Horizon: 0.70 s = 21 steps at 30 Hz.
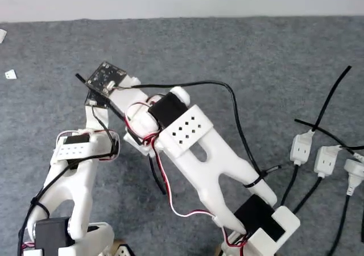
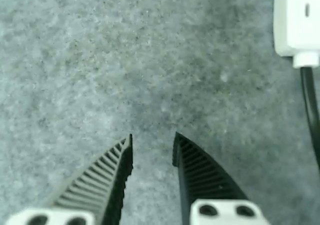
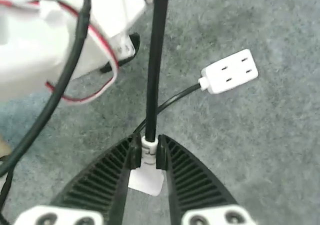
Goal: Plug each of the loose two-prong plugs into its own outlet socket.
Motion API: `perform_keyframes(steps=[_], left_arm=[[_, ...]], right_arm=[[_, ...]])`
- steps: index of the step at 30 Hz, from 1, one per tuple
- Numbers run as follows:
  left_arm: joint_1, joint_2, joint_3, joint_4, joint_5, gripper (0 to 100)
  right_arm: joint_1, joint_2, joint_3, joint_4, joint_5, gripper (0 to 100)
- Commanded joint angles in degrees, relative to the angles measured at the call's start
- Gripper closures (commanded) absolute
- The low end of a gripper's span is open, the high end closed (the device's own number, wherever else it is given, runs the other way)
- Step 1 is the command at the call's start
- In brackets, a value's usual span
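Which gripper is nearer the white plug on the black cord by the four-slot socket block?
Right. The right gripper is shut on that plug, with the cord leading out ahead of it. The left gripper hangs open over bare carpet, holding nothing.

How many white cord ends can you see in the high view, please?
3, in a row on the mat's right side: first cord end nearest the arms, second cord end beside it, third cord end at the picture's edge. More may hide under the arms.
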<state>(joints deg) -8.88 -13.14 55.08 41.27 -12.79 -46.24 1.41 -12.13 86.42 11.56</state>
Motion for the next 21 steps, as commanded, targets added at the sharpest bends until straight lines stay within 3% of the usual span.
perform_keyframes(steps=[1, 7, 14, 21], left_arm=[[2.3, -1.0, -1.1, 2.3, -5.2, 88], [4.3, -3.4, 1.4, 2.5, -8.9, 88], [5.0, -19.3, 14.6, -6.4, -10.2, 88], [3.1, -23.0, 17.9, -11.2, -3.5, 88]], right_arm=[[-0.3, -2.3, 0.3, -3.6, 0.7, 99.0], [0.7, -1.7, 1.4, -6.3, 1.9, 99.0], [2.0, 2.3, 1.3, -8.4, 2.4, 99.0], [2.0, 0.5, 1.3, -8.0, 2.2, 99.0]])
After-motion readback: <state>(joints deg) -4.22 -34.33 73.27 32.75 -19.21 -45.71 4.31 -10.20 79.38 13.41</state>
